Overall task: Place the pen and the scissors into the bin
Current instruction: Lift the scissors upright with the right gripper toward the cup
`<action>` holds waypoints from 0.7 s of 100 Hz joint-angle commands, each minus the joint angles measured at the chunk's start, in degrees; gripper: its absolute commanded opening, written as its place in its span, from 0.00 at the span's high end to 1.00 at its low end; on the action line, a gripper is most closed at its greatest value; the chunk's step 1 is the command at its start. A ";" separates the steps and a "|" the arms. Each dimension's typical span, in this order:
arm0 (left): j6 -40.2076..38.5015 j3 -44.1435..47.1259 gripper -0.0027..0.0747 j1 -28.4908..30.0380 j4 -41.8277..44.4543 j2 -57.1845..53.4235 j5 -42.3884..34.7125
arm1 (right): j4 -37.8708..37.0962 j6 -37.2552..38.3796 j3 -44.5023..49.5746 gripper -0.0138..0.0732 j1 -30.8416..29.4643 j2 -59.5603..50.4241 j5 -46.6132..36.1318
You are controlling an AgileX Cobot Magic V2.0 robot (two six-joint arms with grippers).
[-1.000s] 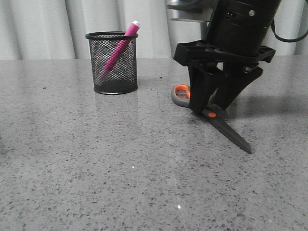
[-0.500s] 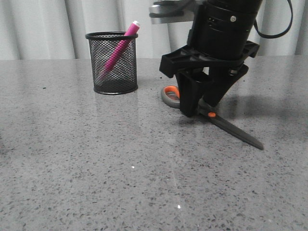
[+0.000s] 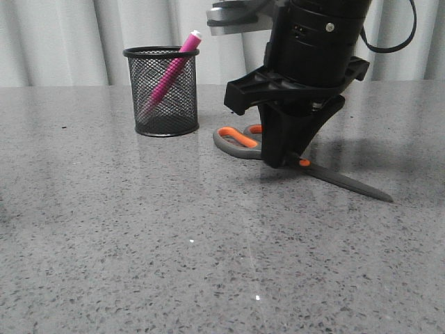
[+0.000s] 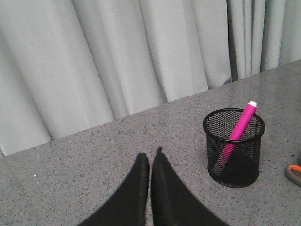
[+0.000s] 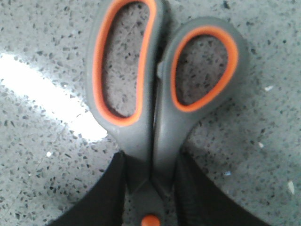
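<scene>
The bin [image 3: 161, 94] stands on the table at the back left, and the pink pen [image 3: 172, 72] leans inside it with its white tip above the rim. The scissors [image 3: 348, 183] lie low over the table to the right of the bin, loops toward it, blades pointing right. My right gripper [image 3: 281, 160] is shut on the scissors [image 5: 162, 127] just above the orange pivot, one finger on each side [image 5: 149, 165]. My left gripper [image 4: 150, 157] is shut and empty, to the left of the bin [image 4: 233, 157] and pen [image 4: 242, 121].
The grey speckled table [image 3: 139, 236] runs to a pale curtain [image 3: 69, 42] at the back. An orange-lined scissor loop [image 4: 294, 171] shows at the edge of the left wrist view.
My right gripper has moved left toward the bin with the scissors in it. The scissors have swung, so the loops stick out further left and the blades lie flatter to the right.
</scene>
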 commanded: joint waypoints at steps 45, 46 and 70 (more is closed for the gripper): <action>-0.75 -1.57 0.99 0.08 -1.51 -0.33 -2.77 | 5.10 1.66 18.97 0.93 -0.25 -28.01 -47.81; -0.75 -1.57 0.99 0.08 -1.51 -0.33 -2.77 | 5.10 1.66 18.85 0.93 -0.25 -28.01 -48.64; -0.75 -1.57 0.99 0.08 -1.51 -0.33 -2.77 | 5.10 1.66 13.60 0.93 -0.16 -22.20 -59.70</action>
